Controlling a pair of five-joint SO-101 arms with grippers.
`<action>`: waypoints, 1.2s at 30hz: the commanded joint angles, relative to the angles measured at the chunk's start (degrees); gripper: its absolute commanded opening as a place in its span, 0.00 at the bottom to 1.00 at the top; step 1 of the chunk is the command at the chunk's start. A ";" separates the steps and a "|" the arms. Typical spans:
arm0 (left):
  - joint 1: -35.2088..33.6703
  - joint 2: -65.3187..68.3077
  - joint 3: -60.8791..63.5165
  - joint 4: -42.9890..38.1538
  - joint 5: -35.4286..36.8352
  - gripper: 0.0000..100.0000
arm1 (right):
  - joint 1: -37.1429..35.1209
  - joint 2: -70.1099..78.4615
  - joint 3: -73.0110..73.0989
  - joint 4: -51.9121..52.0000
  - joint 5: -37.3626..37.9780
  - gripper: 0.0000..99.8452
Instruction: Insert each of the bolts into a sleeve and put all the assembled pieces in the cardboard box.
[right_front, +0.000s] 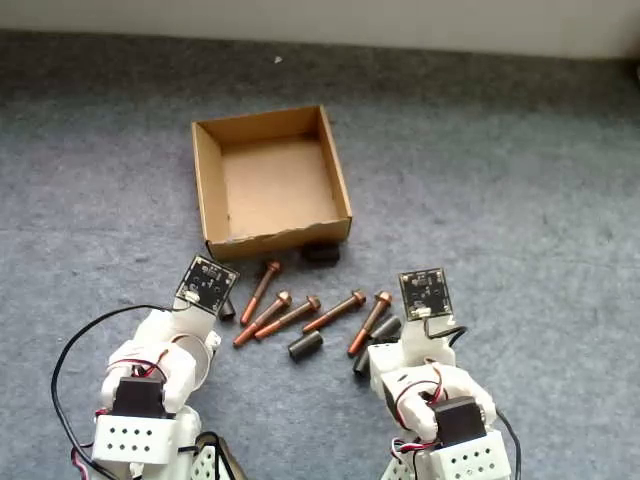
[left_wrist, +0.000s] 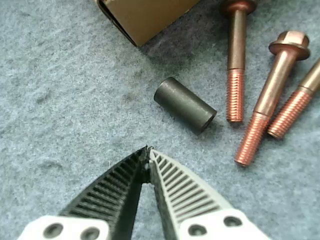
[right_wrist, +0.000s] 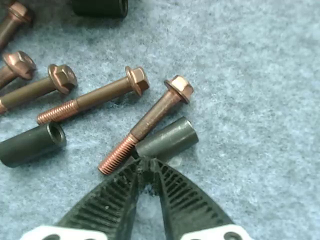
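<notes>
So far: nothing is assembled; no bolt sits in a sleeve and the box (right_front: 208, 185) holds nothing.
Box place: far side, a little left of centre, open side up on the carpet (right_front: 520, 180).
Bolts place: five bolts (right_front: 335, 312) lie near of the box, between the two arms, fanned close together.
Sleeves place: dark sleeves (right_front: 306, 346) are scattered around the bolts, one just beside the box's near wall and others close to each arm.
Left gripper (left_wrist: 148, 159): fingers together, holding nothing, low over the carpet; the left sleeve (left_wrist: 185, 104) lies just ahead, apart from it.
Right gripper (right_wrist: 147, 167): fingers together and empty; the right sleeve (right_wrist: 167, 139) lies right at its tips, with its end against or nearly against the right bolt (right_wrist: 150, 122).
Likely step: opening up to take a first sleeve or bolt.
Risk, rolling: the sleeves are round and lie on their sides, so an off-centre pinch could squirt one away.
Risk, crowding: the bolts lie close, so wide fingers could catch two or knock a neighbour askew.
Risk, right side: closing on the right sleeve may shove the right bolt.
Risk, mating: a tilted hold would jam the threads at the sleeve mouth.
Risk, box wall: the sleeve by the wall leaves little finger room.
</notes>
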 joint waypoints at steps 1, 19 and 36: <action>0.66 -0.48 1.63 0.18 -0.35 0.02 | 0.48 0.22 8.22 0.40 -0.26 0.01; 0.31 -0.48 -3.56 0.53 -0.35 0.02 | 0.57 0.22 6.37 0.75 -0.26 0.01; -3.47 -0.48 -8.31 0.53 -0.18 0.02 | 12.00 0.84 -17.01 0.48 9.05 0.01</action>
